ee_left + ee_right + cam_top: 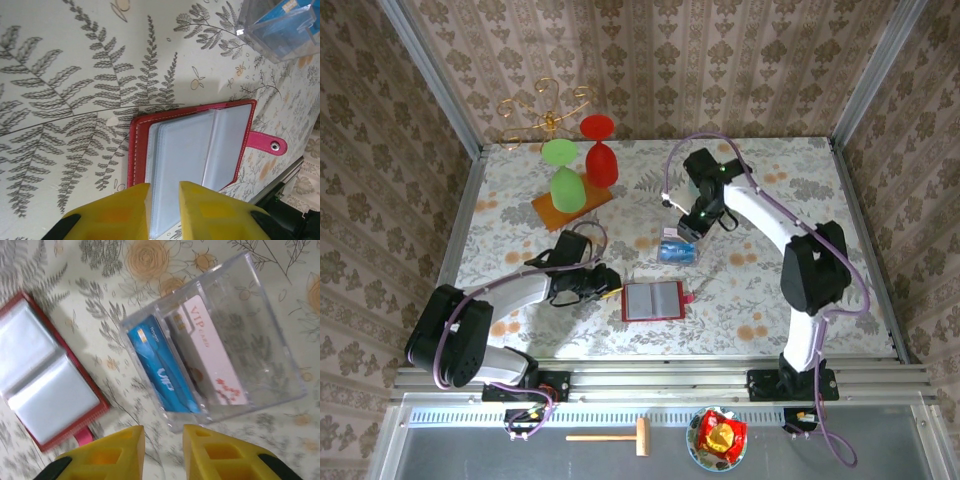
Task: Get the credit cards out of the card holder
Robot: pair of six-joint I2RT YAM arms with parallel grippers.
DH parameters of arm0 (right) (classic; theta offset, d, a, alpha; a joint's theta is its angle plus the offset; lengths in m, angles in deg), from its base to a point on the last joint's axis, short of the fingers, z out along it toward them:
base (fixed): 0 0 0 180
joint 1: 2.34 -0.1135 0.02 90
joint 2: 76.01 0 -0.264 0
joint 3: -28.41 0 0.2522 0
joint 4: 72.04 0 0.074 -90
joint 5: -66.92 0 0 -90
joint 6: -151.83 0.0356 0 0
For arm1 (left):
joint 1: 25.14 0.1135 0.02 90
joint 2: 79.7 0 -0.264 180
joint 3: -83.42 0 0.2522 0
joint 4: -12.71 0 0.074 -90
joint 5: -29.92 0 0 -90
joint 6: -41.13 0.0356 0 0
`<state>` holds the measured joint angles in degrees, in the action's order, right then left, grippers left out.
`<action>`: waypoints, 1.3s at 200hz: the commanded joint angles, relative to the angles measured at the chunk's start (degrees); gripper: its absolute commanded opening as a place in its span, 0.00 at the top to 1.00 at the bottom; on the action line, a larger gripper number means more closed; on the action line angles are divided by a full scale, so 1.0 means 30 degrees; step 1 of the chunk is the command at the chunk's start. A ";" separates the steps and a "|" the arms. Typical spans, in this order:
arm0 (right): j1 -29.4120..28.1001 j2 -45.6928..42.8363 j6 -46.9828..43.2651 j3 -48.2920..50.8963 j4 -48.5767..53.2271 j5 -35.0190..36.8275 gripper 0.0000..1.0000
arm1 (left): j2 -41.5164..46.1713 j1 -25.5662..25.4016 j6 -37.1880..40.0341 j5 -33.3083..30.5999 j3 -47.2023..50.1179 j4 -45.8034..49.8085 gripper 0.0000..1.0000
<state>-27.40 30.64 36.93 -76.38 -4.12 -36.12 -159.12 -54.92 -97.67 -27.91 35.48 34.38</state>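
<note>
The card holder lies open on the worktop. Its edge sits within the left tool, and I cannot tell whether that tool grips it. A blue credit card and a pinkish credit card rest in a clear box just ahead of the right tool, which is open and empty.

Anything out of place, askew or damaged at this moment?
Nothing stands out. The card holder lies open and flat, with the left gripper at its edge. A blue card and a pinkish card lean on edge inside a clear box, tidy and undamaged.
</note>
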 commanded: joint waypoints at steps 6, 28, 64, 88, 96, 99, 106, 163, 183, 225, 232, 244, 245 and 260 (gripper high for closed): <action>-0.0875 -0.2796 0.6751 0.3632 -0.5909 0.0072 0.73 | -0.0441 -0.0366 0.0095 0.0132 -0.0448 -0.0763 0.78; -0.1672 -0.4359 1.1103 0.6468 -0.8957 0.0610 0.73 | -0.0840 -0.0561 0.0034 0.0258 -0.0386 -0.1132 0.79; -0.3058 -0.5397 1.6353 0.8726 -1.0366 0.0873 0.79 | -0.1110 -0.0735 0.0119 0.0179 -0.0122 -0.1333 0.79; -0.4164 -0.5795 1.8312 0.9608 -1.0794 0.1377 0.83 | -0.1436 -0.0905 0.0271 0.0060 0.0075 -0.1359 0.80; -0.4597 -0.5934 1.8767 0.9892 -1.1049 0.1416 0.85 | -0.1584 -0.0963 0.0298 0.0052 0.0097 -0.1365 0.81; -0.4732 -0.5975 1.8948 0.9980 -1.1144 0.1438 0.85 | -0.1618 -0.0971 0.0280 0.0059 0.0110 -0.1366 0.81; -0.5004 -0.6005 1.9509 1.0081 -1.1126 0.1495 0.86 | -0.1714 -0.1026 0.0298 0.0073 0.0124 -0.1403 0.82; -0.5862 -0.5581 2.1730 1.0739 -1.1207 0.0664 0.89 | -0.1830 -0.1521 0.0115 0.0001 0.0682 -0.1705 0.88; -0.5997 -0.5573 2.2256 1.0994 -1.1241 0.0734 0.88 | -0.1585 -0.1601 0.0124 -0.0244 0.0886 -0.1444 0.89; -0.6355 -0.5638 2.2723 1.1355 -1.1528 0.0654 0.88 | -0.1074 -0.1703 0.0020 -0.0759 0.1196 -0.1286 0.91; -0.6437 -0.5589 2.2805 1.1424 -1.1567 0.0626 0.87 | -0.1012 -0.1720 -0.0010 -0.0858 0.1188 -0.1246 0.91; -0.6524 -0.5560 2.2957 1.1620 -1.1763 0.0596 0.86 | -0.0924 -0.1790 -0.0049 -0.1033 0.1221 -0.1172 0.92; -0.6512 -0.5555 2.2968 1.1635 -1.1772 0.0596 0.86 | -0.0922 -0.1806 -0.0051 -0.1058 0.1223 -0.1156 0.92; -0.6506 -0.5523 2.3280 1.1892 -1.2199 0.0401 0.85 | -0.0850 -0.1836 -0.0100 -0.1139 0.1247 -0.1082 0.92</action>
<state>-46.52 14.77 104.22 -42.15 -38.86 -34.06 -163.20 -59.91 -97.71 -29.88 38.57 29.79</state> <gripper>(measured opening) 0.141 0.085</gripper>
